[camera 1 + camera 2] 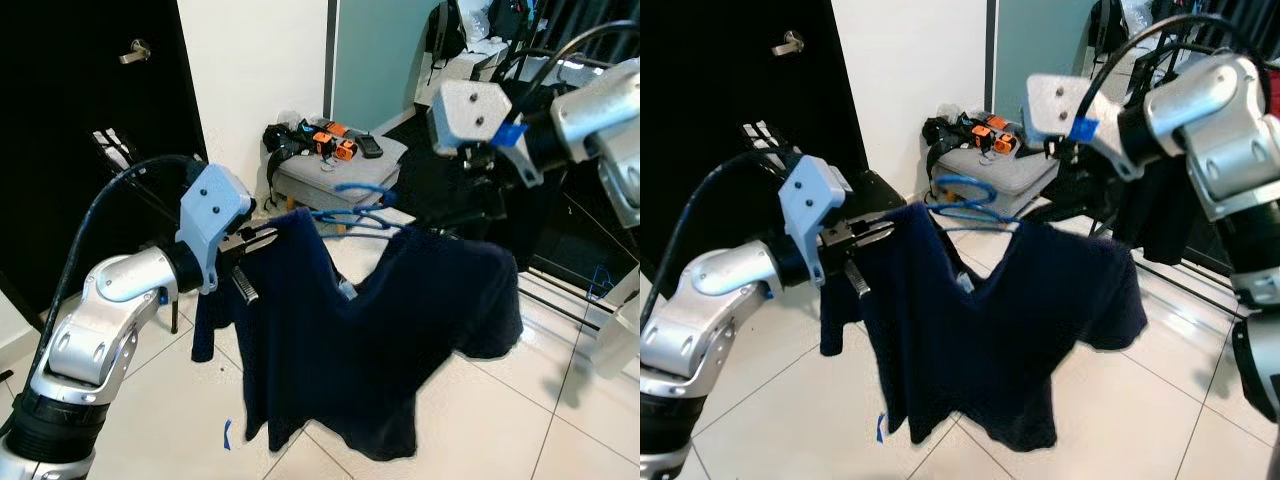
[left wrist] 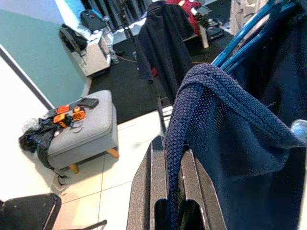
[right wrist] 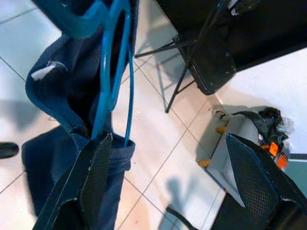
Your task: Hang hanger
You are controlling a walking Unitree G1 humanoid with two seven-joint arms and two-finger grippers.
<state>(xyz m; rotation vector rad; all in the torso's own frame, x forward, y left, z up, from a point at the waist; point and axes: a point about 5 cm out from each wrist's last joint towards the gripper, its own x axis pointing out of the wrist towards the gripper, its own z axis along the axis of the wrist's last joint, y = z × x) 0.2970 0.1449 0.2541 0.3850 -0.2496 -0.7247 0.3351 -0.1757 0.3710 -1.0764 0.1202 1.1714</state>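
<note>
A thin blue plastic hanger (image 1: 358, 205) sits inside the neck of a dark navy knit T-shirt (image 1: 370, 320), its hook sticking up above the collar. The shirt hangs spread wide in the air above the white tiled floor (image 1: 500, 420), one shoulder higher, hem drooping unevenly.

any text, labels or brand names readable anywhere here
None can be read.
The white tag inside the shirt collar: too small and blurred to tell if it carries print.
The orange and black items on the grey stool: no lettering can be made out.
The left gripper, right gripper and blue hanger: no visible marks.
</note>
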